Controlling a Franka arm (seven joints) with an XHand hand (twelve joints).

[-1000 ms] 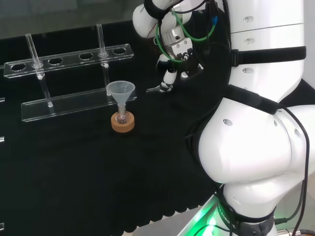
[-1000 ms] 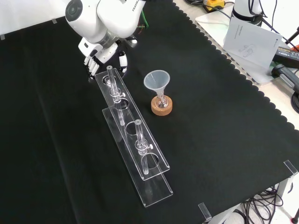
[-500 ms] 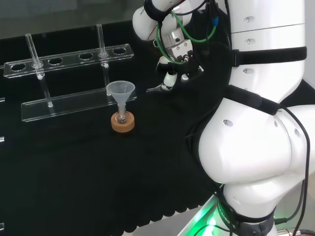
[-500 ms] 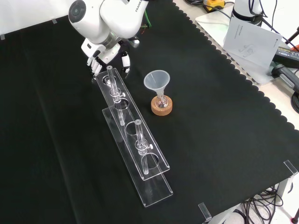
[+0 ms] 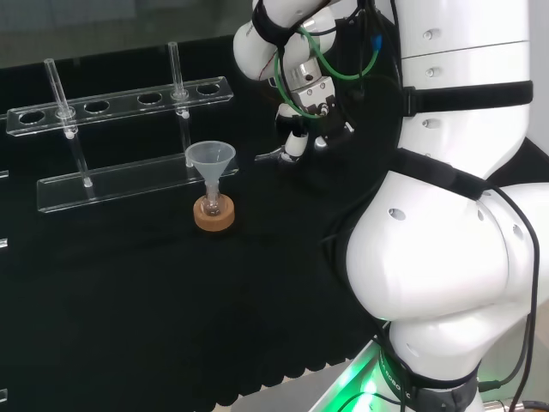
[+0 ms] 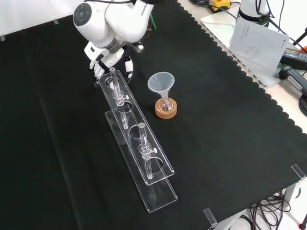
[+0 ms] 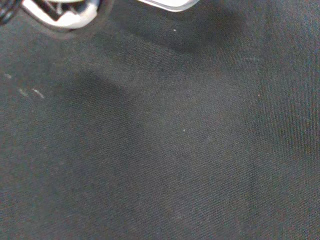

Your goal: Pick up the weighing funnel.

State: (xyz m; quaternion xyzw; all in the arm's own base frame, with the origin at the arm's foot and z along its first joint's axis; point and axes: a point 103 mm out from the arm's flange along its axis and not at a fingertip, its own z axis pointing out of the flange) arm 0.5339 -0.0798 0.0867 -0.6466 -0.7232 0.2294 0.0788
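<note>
The weighing funnel [image 5: 269,157] lies flat on the black cloth of the bench [image 5: 129,292]. In the head view it is a faint clear sliver to the right of the clear rack [image 5: 129,180], just beside the lowest fingertip of the hand [image 5: 302,129]. Whether that fingertip touches it, I cannot tell. The hand hangs over the spot, fingers fairly straight, pointing down and spread from the thumb, with nothing plainly held between them. In the front view the hand [image 6: 109,61] sits at the far end of the rack.

The piece looks small, thin-walled and stiff, so it is probably very light and smooth. A push from one side would likely make it skate or flip on the cloth rather than lift. It may also chip if pressed hard (glass or plastic, the views do not settle). The safer hold seems to be a pinch across the wider scoop body, fingers on one side and thumb on the other. The short stem would let it swing.

Its outline is hard to read against the cloth, and I cannot say which end is the stem. In the front view the arm's white link covers the palm, and the rack end crowds the fingertips. The wrist view gives close cloth and blurred white parts of the hand [image 7: 60,15]. The big funnel [image 5: 210,159] on its cork ring [image 5: 214,216] stands well apart and is not the target.
</note>
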